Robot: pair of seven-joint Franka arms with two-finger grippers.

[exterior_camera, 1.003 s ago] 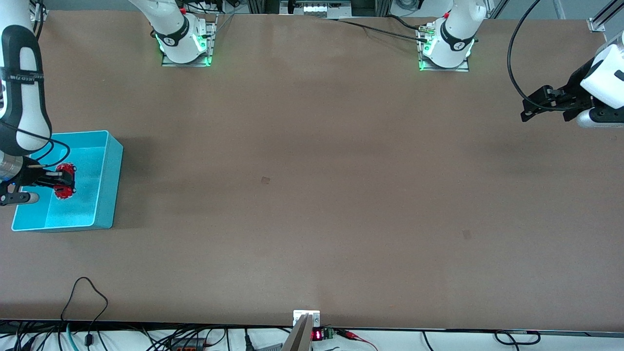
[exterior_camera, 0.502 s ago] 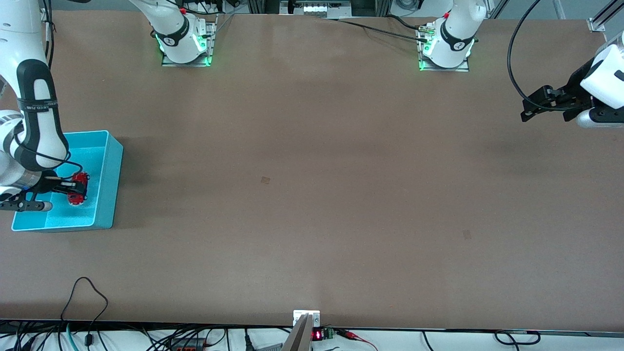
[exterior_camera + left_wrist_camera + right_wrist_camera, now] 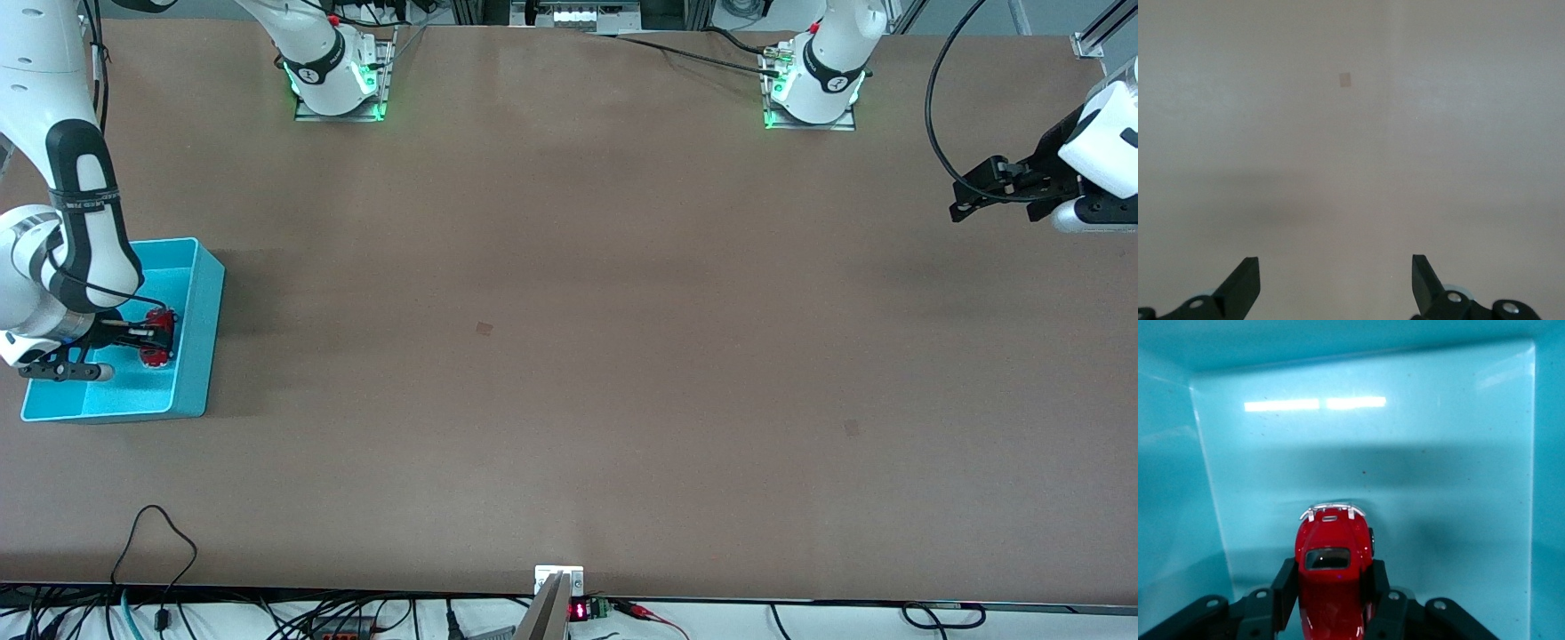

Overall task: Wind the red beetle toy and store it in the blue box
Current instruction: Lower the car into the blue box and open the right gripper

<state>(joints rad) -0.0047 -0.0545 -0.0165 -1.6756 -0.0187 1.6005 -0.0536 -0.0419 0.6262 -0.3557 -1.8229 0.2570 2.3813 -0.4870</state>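
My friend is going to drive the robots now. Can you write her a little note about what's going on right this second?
Right gripper: shut on the tiny glossy red beetle toy car, holding it inside the light blue open-top plastic box, at the right arm's end of the table.
Left gripper: open, holding nothing, waiting over bare table at the left arm's end.
Done: car brought into the box.
Left: open the right gripper to let go, then lift out.
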